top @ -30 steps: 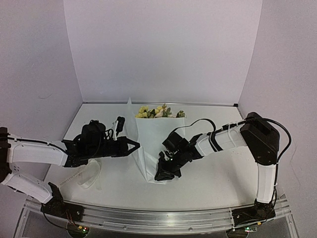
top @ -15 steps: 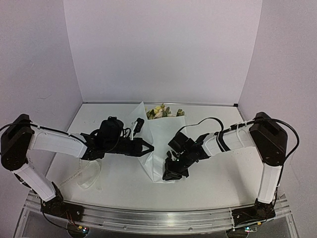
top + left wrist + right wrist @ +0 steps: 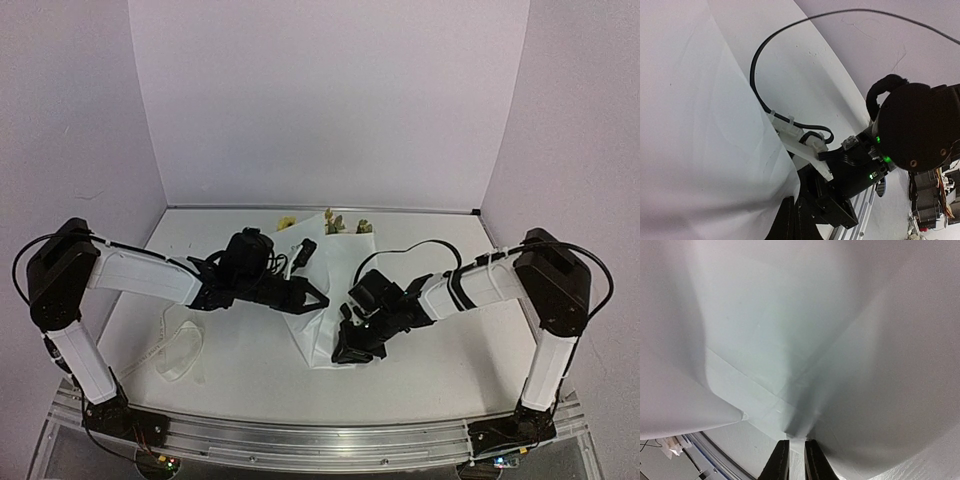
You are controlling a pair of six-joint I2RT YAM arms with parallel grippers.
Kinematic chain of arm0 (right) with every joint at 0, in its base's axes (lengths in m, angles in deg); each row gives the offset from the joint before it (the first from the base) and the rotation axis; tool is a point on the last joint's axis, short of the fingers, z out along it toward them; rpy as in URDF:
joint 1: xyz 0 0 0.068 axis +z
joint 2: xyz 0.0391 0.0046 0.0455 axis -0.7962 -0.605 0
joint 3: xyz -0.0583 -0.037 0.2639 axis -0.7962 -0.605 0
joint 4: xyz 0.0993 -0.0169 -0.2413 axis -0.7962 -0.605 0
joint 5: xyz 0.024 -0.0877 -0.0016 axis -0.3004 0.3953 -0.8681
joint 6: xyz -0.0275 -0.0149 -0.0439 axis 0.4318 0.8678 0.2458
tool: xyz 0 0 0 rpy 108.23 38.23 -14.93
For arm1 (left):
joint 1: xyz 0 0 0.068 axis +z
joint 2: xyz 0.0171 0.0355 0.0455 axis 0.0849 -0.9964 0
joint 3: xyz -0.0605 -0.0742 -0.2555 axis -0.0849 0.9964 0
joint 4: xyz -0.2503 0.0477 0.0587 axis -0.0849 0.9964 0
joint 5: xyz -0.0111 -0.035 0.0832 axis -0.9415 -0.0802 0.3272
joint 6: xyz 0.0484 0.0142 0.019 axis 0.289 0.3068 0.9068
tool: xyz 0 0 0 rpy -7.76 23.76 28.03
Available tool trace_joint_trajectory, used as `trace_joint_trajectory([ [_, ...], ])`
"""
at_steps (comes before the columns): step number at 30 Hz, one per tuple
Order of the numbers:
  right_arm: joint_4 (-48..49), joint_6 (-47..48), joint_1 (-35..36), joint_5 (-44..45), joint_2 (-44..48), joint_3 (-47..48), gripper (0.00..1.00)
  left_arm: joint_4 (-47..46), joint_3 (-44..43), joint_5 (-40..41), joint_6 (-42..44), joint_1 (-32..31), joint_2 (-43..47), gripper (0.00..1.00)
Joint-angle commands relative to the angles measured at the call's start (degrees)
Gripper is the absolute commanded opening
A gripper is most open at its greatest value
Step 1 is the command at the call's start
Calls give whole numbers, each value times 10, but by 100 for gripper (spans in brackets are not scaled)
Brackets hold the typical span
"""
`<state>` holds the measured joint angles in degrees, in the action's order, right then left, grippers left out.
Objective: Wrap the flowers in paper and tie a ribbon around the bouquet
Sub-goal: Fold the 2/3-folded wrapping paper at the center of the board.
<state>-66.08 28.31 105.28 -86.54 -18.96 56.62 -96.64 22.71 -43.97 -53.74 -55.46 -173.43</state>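
So the left arm (image 3: 150, 278) just swung right, its jaws clamped on the edge of the paper (image 3: 318, 335) and folding it over the flowers (image 3: 334, 221) mid-way across the tabletop (image 3: 450, 350), while the right jaws are part open at its near corner, so the wrap looks about half done.

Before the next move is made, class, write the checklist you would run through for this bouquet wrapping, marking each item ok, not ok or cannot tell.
1. The right hand is shut on the paper at its near end: not ok, it is part open.
2. The left hand is shut on the paper's folded-over edge: ok.
3. The flowers show at the paper's far end: ok.
4. The stems sit centred inside the fold: cannot tell, they are hidden.
5. The ribbon is tied round the wrap: not ok, it lies loose on the table, near left.
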Motion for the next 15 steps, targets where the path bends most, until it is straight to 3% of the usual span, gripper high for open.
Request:
trace_joint_trajectory([
  [1, 26, 21, -4, 11, 53, -19, 15, 39, -50, -56, 36, -1, -24, 0],
  [9, 33, 57, -19, 3, 142, -86, 25, 81, -94, -89, 62, -1, -57, 0],
  [15, 32, 35, -90, -33, 203, -95, 42, 97, -117, -97, 70, -1, -84, 0],
])
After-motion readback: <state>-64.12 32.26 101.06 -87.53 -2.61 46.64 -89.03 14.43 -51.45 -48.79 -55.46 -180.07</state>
